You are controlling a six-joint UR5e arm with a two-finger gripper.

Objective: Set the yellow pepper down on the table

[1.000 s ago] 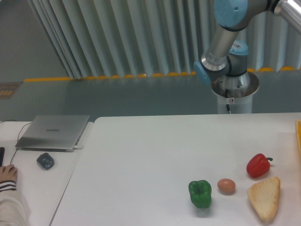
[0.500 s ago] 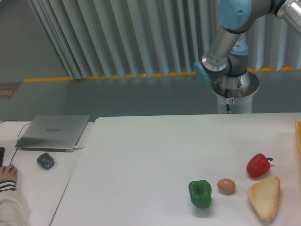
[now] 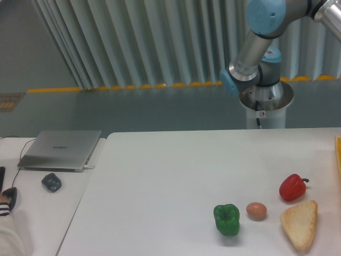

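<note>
we see no yellow pepper and no gripper, so we cannot tell its grip, nor whether it has anything to let go.

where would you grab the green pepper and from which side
Probably from straight above, jaws closing across the broad lobed body of the green pepper just under its top. It stands upright on the table; close front to back, since the egg sits near its right side.
</note>
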